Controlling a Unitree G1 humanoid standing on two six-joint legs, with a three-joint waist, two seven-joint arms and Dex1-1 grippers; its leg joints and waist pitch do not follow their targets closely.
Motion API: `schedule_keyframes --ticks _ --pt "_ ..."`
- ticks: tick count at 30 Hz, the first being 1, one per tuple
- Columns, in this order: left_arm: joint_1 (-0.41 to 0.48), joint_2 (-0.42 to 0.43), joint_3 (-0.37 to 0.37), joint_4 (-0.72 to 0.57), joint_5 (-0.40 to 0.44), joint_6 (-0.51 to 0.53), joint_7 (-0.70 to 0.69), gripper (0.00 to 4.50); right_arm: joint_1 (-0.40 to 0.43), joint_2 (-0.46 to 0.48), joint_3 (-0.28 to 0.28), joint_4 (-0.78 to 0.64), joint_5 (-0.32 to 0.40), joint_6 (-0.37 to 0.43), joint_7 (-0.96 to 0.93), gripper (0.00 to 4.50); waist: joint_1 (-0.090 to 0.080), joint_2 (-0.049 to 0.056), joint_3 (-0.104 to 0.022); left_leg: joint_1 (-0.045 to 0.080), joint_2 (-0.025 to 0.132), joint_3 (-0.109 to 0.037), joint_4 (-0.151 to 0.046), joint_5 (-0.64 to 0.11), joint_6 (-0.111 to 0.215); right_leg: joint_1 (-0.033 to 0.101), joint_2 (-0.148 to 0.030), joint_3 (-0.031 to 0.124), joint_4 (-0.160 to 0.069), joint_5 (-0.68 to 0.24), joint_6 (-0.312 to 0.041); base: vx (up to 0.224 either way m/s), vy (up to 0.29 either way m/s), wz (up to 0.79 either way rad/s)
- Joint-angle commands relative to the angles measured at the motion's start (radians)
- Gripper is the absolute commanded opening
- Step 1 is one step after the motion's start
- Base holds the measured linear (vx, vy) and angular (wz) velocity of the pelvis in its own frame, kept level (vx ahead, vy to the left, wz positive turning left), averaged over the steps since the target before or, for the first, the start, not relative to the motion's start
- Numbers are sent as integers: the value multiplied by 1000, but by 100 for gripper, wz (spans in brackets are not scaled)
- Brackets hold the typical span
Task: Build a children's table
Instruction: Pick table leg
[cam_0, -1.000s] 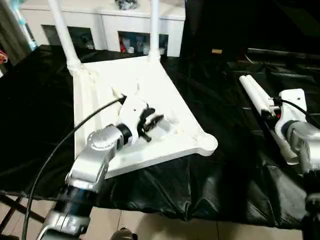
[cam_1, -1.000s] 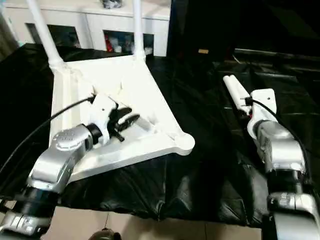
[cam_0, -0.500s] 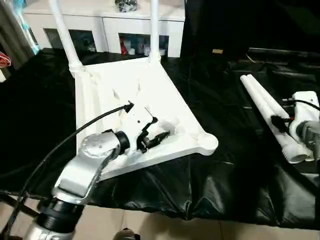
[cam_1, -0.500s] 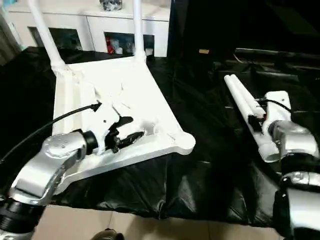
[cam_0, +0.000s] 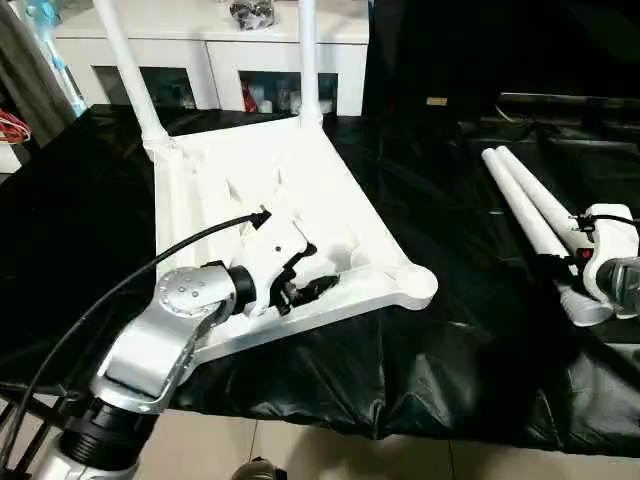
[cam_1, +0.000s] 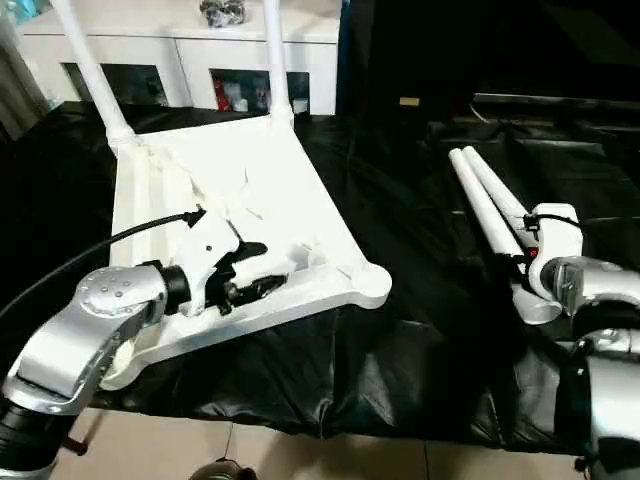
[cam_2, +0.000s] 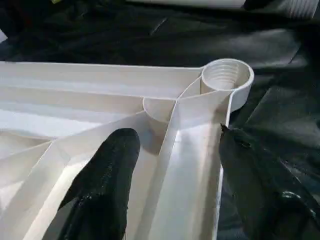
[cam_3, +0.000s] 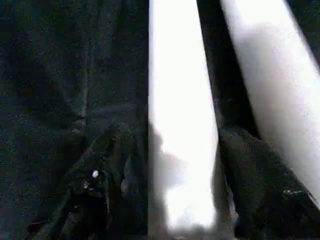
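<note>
The left gripper (cam_2: 170, 200) stood open, one finger inside the upturned top (cam_0: 270, 190), one outside its near rim by the empty socket (cam_2: 226, 77). The right gripper (cam_3: 182, 195) straddled a loose leg (cam_3: 180, 125) on the black cloth (cam_0: 450, 330), fingers spread, no pinch evident. Light, stiff, probably slippery plastic; grip its thick end.

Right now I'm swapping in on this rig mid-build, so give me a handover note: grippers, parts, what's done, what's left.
Left gripper: open, fingers straddling the tabletop edge rib near the empty near-right socket.
Right gripper: open, fingers either side of one loose leg; the second loose leg lies alongside on the black cover.
Done: two legs stand in the far sockets of the upside-down tabletop.
Left: fit both loose legs into the near sockets.
</note>
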Motion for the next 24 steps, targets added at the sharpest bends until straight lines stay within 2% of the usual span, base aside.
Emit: schedule_keyframes --ticks 1,3,4,5,7,12,13,14,15,19,21,24 --pt "-6 9 -1 -23 -13 16 -12 295 -19 -8 15 17 -2 29 42 306 2 -14 -66 15 44 -16 -54 -244 39 48 -69 43 -88 -299 -206 0 0 0" --pt "-7 13 -1 -31 -20 27 -18 295 -35 -10 30 27 -9 51 89 306 3 -13 -67 13 43 -17 -54 -243 39 49 -69 43 -86 -303 -204 0 0 0" --pt "-8 18 -4 -35 -23 29 -26 298 -41 -12 41 32 -17 66 110 289 2 -13 -66 11 43 -17 -54 -245 41 49 -69 42 -87 -303 -205 0 0 0" --pt "-7 25 -9 -42 -30 35 -40 298 -46 -14 61 39 -33 83 134 289 2 -19 -66 11 42 -16 -53 -241 43 49 -69 43 -88 -306 -204 0 0 0" --pt "-6 36 -16 -53 -41 44 -62 299 -52 -17 87 48 -55 108 166 267 4 -16 -66 12 44 -17 -52 -239 44 46 -70 43 -87 -313 -205 0 0 0" --pt "-8 49 -25 -69 -60 60 -87 299 -56 -19 115 60 -77 133 205 226 6 -15 -66 11 46 -19 -53 -239 40 46 -72 44 -85 -316 -208 0 0 0" --pt "-9 52 -28 -72 -66 66 -96 299 -56 -20 126 65 -86 137 216 214 4 -19 -65 11 45 -18 -53 -243 39 45 -71 45 -86 -318 -206 0 0 0" --pt "-10 53 -29 -72 -67 67 -97 299 -56 -21 129 67 -88 138 219 214 5 -17 -66 12 46 -18 -53 -242 38 45 -71 45 -84 -317 -206 0 0 0" --pt "-12 54 -32 -72 -68 68 -98 299 -57 -21 134 70 -90 141 222 204 5 -19 -65 12 45 -18 -53 -243 38 44 -71 45 -85 -319 -206 0 0 0" --pt "-22 48 -28 -62 -65 60 -92 299 -59 -23 114 78 -76 144 188 193 5 -22 -64 13 45 -17 -53 -244 35 44 -73 46 -87 -339 -197 0 0 0" --pt "-33 35 -18 -48 -66 50 -77 299 -61 -24 87 80 -53 140 170 191 4 -24 -64 13 44 -17 -53 -240 34 45 -73 46 -89 -349 -190 0 0 0" --pt "-46 16 -5 -24 -67 34 -57 299 -64 -24 40 77 -12 130 171 191 5 -20 -65 13 44 -17 -52 -240 34 44 -73 45 -89 -349 -185 0 0 0"
